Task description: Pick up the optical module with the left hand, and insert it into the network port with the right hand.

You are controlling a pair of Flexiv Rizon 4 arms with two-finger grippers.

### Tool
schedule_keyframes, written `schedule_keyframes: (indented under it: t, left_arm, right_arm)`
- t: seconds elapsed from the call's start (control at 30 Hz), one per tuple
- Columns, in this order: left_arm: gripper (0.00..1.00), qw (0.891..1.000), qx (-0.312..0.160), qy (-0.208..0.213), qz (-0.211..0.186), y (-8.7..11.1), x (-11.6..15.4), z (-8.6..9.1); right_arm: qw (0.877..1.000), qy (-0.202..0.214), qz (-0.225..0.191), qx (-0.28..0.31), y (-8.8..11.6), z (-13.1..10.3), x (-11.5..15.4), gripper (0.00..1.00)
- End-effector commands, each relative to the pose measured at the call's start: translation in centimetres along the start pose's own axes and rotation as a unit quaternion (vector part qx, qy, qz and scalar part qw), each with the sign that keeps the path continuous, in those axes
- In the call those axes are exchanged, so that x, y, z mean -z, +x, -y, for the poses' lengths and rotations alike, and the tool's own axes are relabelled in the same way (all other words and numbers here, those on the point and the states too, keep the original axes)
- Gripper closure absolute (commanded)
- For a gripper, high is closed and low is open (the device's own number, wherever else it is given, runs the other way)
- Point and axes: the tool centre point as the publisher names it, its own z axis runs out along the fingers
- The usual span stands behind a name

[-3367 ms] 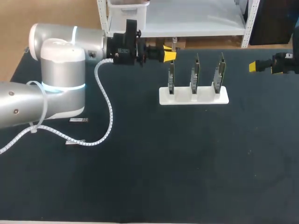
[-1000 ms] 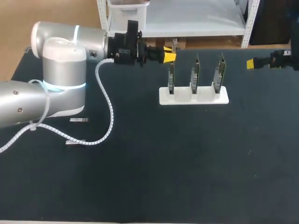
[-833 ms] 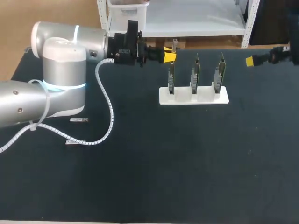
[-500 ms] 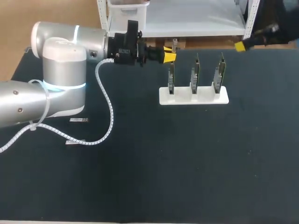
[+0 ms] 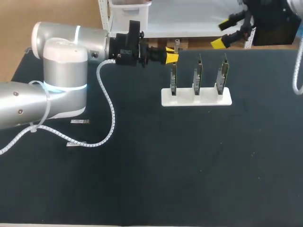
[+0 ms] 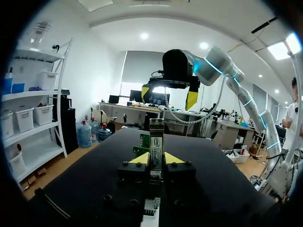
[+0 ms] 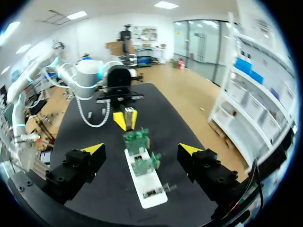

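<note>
gripping the optical module (image 6: 155, 139), a slim silver bar with a label on its face, my left gripper (image 6: 156, 159) has both yellow tips clamped on its sides and it sticks out past them, near the leftmost green board (image 5: 173, 78) in the white rack (image 5: 196, 98). since earlier my right gripper (image 5: 226, 33) has swung up from the table's right edge to its far edge, fingers wide apart, well apart from the module.

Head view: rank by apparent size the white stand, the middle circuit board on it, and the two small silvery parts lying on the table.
1. white stand
2. middle circuit board, seen edge-on
3. farther silvery part and nearer silvery part: they look alike, so no ranking between them.
</note>
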Motion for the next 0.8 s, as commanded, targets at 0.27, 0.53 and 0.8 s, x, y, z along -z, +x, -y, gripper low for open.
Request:
schedule_keyframes:
  t: [0.27, 0.53, 0.8]
  left_arm:
    - [1.0, 1.0, 0.0, 0.0, -0.001, 0.0, -0.1, -0.1]
    - [1.0, 1.0, 0.0, 0.0, -0.001, 0.0, -0.1, -0.1]
    - [1.0, 1.0, 0.0, 0.0, -0.001, 0.0, -0.1, -0.1]
  right_arm:
    - [0.971, -0.232, 0.023, 0.058, -0.8, -0.8, -2.6, 0.0]
    - [0.974, -0.215, 0.037, 0.057, -1.4, -0.9, -4.3, 0.0]
    - [0.984, -0.158, 0.071, 0.046, -2.0, -0.7, -5.1, 0.0]
